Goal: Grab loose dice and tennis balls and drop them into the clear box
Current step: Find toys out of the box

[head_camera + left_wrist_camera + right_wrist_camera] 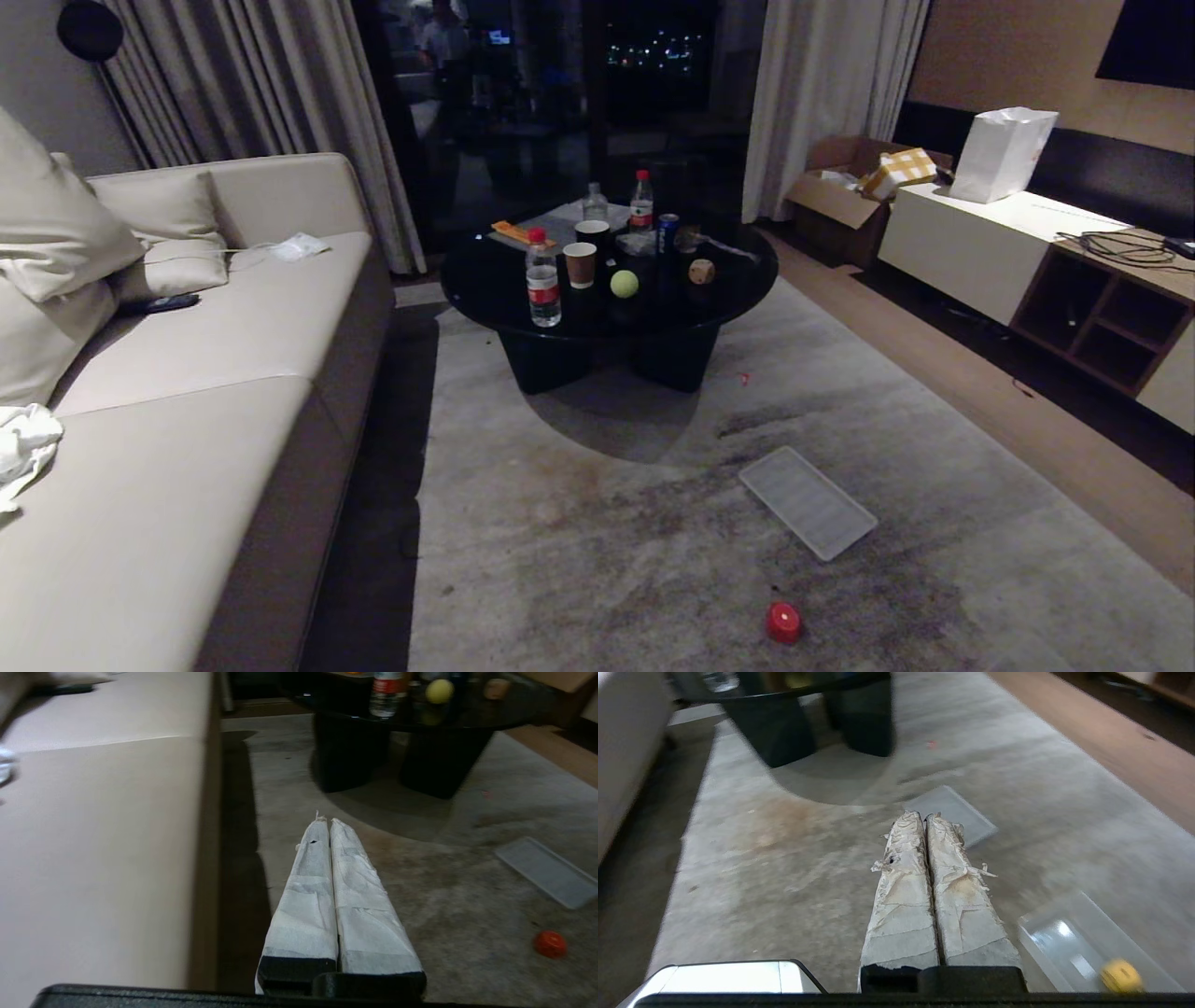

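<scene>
A red die (783,622) lies on the rug near me, also in the left wrist view (550,944). On the black round table (738,289) sit a tennis ball (625,284) and a tan wood die (701,272). The clear box (1069,947) stands on the rug in the right wrist view, with a yellow die (1121,976) inside it. My left gripper (325,822) is shut and empty, above the rug beside the sofa. My right gripper (923,815) is shut and empty too, above the rug left of the clear box. Neither arm shows in the head view.
A flat white ribbed panel (808,501) lies on the rug between the table and the red die. Bottles (542,280), cups (580,264) and a can (667,233) crowd the table. A beige sofa (205,392) runs along the left. A low cabinet (1036,252) stands at the right.
</scene>
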Available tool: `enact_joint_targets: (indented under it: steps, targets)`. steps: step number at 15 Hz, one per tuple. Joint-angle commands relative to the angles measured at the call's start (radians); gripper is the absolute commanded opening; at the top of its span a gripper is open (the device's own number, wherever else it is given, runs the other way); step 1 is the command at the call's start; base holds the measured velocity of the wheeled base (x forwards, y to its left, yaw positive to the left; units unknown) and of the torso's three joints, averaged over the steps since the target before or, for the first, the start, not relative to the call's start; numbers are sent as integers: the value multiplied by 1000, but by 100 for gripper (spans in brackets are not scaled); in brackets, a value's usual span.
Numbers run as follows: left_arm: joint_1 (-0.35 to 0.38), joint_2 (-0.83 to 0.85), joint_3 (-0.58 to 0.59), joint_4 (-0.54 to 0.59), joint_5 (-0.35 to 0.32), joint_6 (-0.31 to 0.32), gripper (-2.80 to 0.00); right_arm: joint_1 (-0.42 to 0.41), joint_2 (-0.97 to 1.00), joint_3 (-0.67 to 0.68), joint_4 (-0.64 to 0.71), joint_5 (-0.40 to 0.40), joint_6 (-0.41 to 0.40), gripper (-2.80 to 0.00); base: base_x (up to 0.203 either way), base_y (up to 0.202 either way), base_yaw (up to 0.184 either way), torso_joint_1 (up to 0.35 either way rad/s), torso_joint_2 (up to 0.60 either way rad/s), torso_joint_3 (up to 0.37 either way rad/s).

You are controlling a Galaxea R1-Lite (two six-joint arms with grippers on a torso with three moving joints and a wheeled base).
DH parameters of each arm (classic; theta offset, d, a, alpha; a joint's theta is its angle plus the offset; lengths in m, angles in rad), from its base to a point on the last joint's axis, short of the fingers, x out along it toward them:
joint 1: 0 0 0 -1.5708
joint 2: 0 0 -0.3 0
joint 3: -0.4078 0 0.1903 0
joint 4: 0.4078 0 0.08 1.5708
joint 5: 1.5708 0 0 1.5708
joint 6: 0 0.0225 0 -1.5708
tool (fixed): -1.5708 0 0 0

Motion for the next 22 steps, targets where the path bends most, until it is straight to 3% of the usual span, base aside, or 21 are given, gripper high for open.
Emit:
enact_joint_targets:
  steps: [1,22]
  targets:
    - [0,2,2,0,1,-1,-280,1,1,-1,1,0,0,-280,0,1,-103,-7,2,2]
    - [0,2,2,-2,2,-7,-280,1,1,-2,1,-3,5,-280,0,0,-2,1,1,-15]
